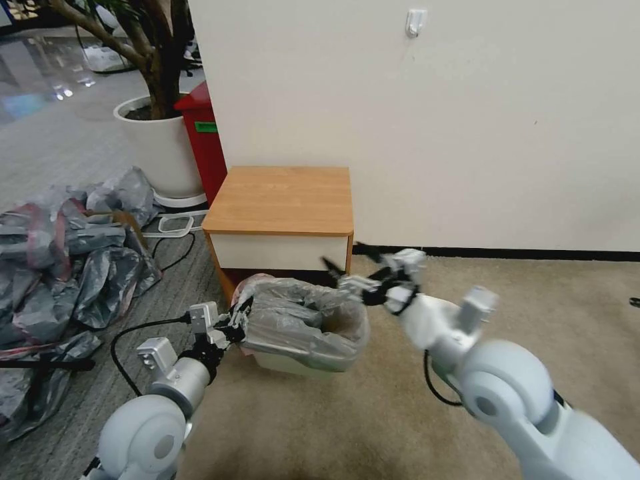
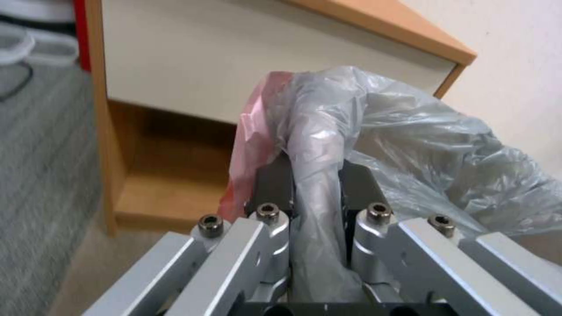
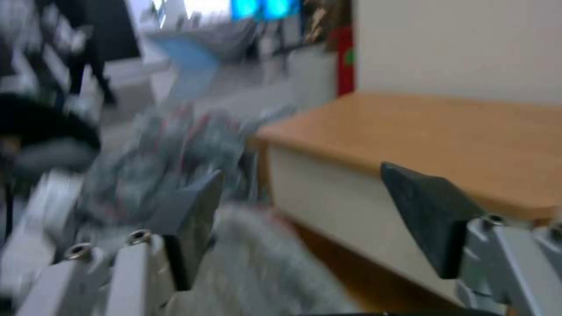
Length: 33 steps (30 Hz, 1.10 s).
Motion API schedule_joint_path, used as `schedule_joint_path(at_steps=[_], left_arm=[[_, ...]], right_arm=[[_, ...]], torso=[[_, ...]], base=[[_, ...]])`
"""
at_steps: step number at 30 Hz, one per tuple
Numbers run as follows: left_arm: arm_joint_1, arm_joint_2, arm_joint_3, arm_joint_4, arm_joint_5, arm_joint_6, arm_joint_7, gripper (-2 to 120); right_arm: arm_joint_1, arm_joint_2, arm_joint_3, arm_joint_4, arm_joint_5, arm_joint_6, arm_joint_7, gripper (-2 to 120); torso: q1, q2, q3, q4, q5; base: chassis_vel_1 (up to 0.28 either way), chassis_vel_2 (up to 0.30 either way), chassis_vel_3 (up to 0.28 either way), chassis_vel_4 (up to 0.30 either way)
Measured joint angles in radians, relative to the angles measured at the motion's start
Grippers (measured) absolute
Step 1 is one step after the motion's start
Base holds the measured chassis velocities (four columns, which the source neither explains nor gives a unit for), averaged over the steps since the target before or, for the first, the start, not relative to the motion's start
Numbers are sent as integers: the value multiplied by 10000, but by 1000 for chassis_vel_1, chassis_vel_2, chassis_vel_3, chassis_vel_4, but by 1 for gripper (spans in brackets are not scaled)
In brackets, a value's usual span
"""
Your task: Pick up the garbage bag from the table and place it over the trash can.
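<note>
The garbage bag is draped over the trash can, which stands on the carpet just in front of the worktop, its pink band bunched at the corner nearest the left gripper. A twisted fold of the bag's rim is pinched between the pads of the left gripper. The right gripper is moving and closing, with nothing between its fingers, just above the can's far right corner.

A cream wall with a black baseboard meets beige carpet. Left, a potted tree, red bin and heaped grey bags stand on grey flooring.
</note>
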Motion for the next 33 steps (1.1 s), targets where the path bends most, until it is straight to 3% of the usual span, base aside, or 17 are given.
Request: schedule_joint_path(at_steps=[4, 8, 10, 14, 17, 24, 33], left_arm=[[31, 41, 3, -125, 738, -145, 290, 10], [94, 41, -15, -228, 1018, -251, 497, 10], [108, 41, -19, -242, 1065, -269, 533, 10], [307, -10, -44, -406, 1740, -540, 970, 10], [352, -42, -52, -465, 1865, -602, 1067, 10], [399, -151, -59, -613, 2068, -662, 1220, 10], [356, -384, 76, -659, 2284, -664, 1296, 10]], right_arm=[[1470, -467, -1989, -85, -256, -1253, 225, 48], [2173, -597, -2629, -292, 23, -1860, 396, 34], [2257, -604, -2679, -313, 70, -1939, 426, 32], [2963, -817, -2994, -376, 1019, -2990, 729, 10], [3147, -942, -3185, -380, 1214, -3088, 883, 2], [3657, -954, -3707, -601, 1293, -3102, 1221, 0], [4819, -402, -5145, -1474, 1105, -3079, 1613, 0]], torso=[[0, 0, 0, -2, 0], [0, 0, 0, -2, 0], [0, 0, 0, -2, 0], [0, 0, 0, -2, 0], [0, 0, 0, -3, 0], [0, 0, 0, -3, 0], [0, 0, -1, -1, -1]], base=[[0, 0, 0, 0], [0, 0, 0, 0], [0, 0, 0, 0], [0, 0, 0, 0], [0, 0, 0, 0], [0, 0, 0, 0], [0, 0, 0, 0]])
